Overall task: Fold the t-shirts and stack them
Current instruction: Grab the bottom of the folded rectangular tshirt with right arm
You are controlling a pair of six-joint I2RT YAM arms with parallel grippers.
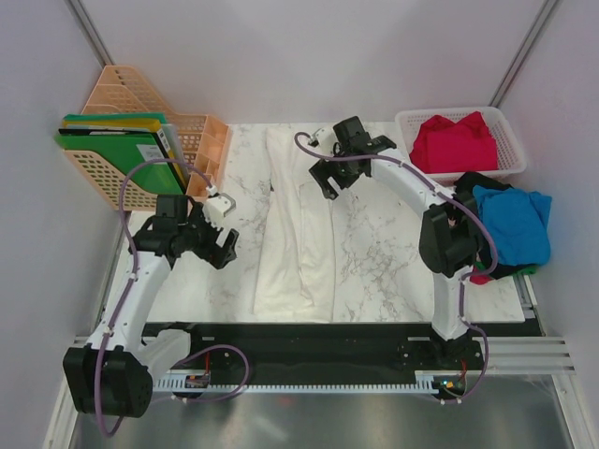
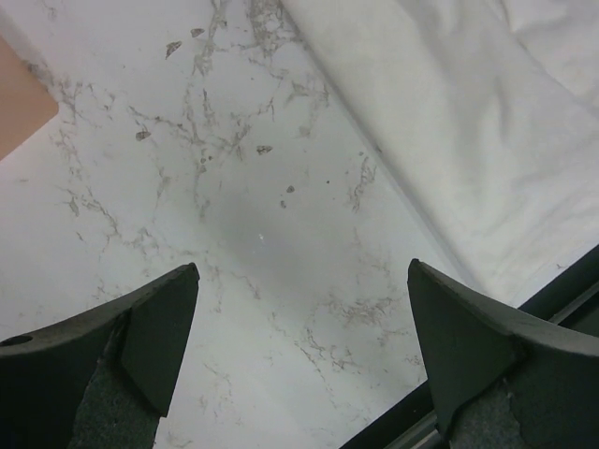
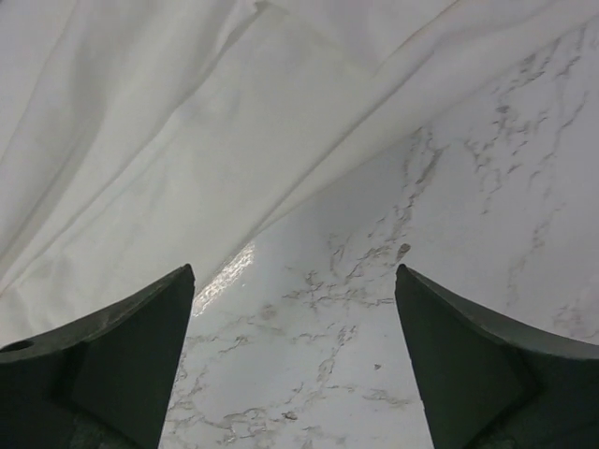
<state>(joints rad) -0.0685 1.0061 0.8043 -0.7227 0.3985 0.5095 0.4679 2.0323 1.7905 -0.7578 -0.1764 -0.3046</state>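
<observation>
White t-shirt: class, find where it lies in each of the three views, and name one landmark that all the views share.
Top external: the white t-shirt is a long strip down the middle of the marble tabletop.
Left wrist: upper right, reaching the right edge.
Right wrist: upper left, across the top.
Shared landmark: the marble tabletop's grey veins beside the cloth.
</observation>
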